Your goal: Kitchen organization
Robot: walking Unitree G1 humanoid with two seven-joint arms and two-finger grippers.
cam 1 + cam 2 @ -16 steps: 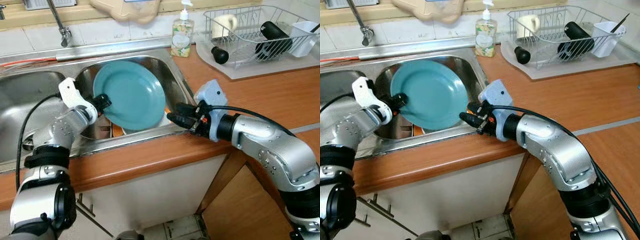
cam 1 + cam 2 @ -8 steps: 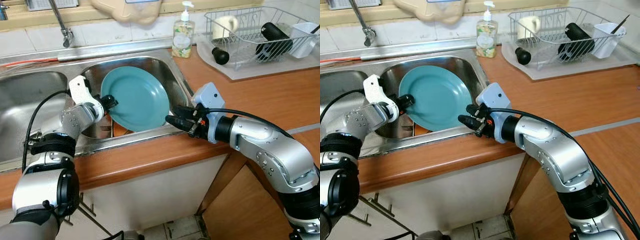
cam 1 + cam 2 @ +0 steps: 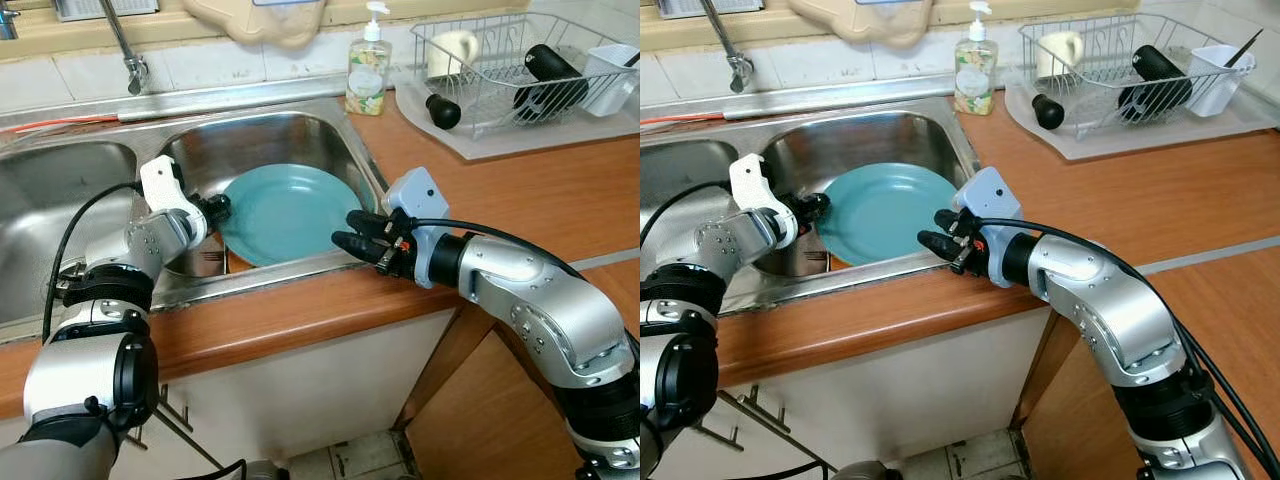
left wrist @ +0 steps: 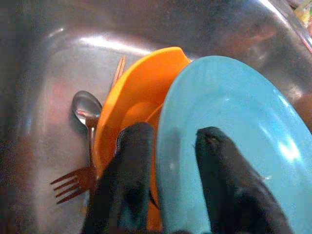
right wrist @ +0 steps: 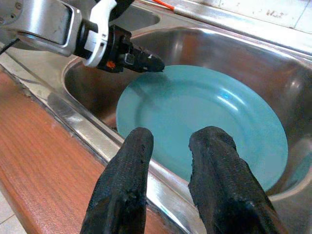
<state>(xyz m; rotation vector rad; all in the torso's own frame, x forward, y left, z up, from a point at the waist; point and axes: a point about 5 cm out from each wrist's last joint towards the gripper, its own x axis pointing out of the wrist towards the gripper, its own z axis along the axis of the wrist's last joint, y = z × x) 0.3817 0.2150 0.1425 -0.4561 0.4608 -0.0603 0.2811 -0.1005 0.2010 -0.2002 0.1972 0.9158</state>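
The teal plate lies tilted in the right basin of the steel sink, its left rim loose between the open jaws of the left gripper, one finger over its face and one behind, so the left arm is the nearer. The right gripper hovers at the sink's front lip just beside the plate's right rim, jaws apart and holding nothing. The plate is smooth, round and glossy, leaning on an orange bowl with a spoon and fork on the scuffed basin floor.
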